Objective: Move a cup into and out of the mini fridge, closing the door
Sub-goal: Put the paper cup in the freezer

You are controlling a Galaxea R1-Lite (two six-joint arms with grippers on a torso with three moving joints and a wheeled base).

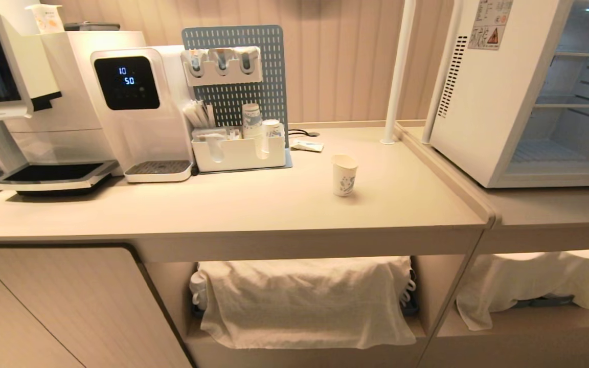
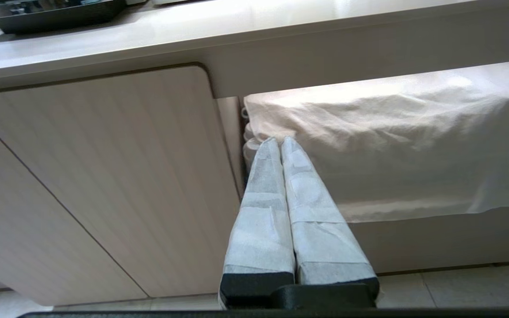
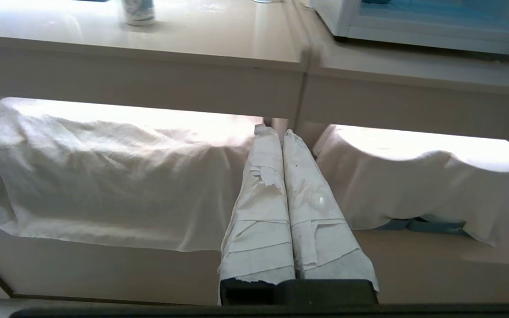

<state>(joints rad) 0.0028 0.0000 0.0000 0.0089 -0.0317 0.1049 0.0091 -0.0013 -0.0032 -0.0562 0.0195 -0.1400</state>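
A small white cup [image 1: 344, 175] with a blue print stands upright on the beige counter [image 1: 253, 209], right of centre; its base also shows in the right wrist view, cup [image 3: 138, 12]. The white mini fridge [image 1: 483, 102] sits at the right on a lower counter section, its inside with wire shelves exposed; the door is out of view. Neither arm appears in the head view. My left gripper [image 2: 279, 140] hangs below counter level before a cabinet front, shut and empty. My right gripper [image 3: 276, 131] is moving below the counter edge, shut and empty.
A water dispenser [image 1: 136, 107] with a black display, a coffee machine [image 1: 13, 102] and a white organiser [image 1: 238, 151] holding stacked cups line the back left. A white pole [image 1: 399, 71] stands beside the fridge. Cloth-covered items [image 1: 304, 301] fill the open shelves below.
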